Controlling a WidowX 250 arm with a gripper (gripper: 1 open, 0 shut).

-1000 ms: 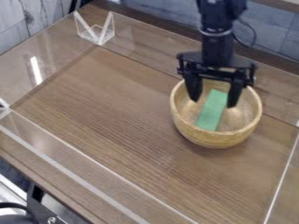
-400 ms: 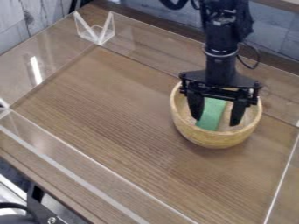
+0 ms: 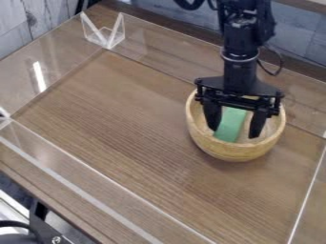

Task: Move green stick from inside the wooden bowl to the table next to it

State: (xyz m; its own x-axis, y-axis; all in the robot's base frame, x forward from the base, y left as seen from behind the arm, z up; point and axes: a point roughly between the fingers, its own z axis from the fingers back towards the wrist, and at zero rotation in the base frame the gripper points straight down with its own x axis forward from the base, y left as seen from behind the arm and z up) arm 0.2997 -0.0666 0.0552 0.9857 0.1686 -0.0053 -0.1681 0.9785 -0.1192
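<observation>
The wooden bowl [image 3: 235,143] sits on the right part of the table [image 3: 114,124]. Inside it lies the green stick [image 3: 234,124], slanted up against the bowl's inner wall. My gripper [image 3: 237,122] hangs straight down into the bowl, open, with one dark finger [image 3: 209,112] on the left of the stick and the other finger [image 3: 264,116] on its right. The fingers straddle the stick without closing on it. The arm's black column hides the bowl's far rim.
Clear acrylic walls [image 3: 51,57] edge the tabletop on the left, front and right. A clear bracket [image 3: 102,33] stands at the far left corner. The brown wood-grain surface stretches left and in front of the bowl.
The gripper has dropped from above the bowl down into it, with its open fingers now on both sides of the green stick. The stick and bowl have not moved.
</observation>
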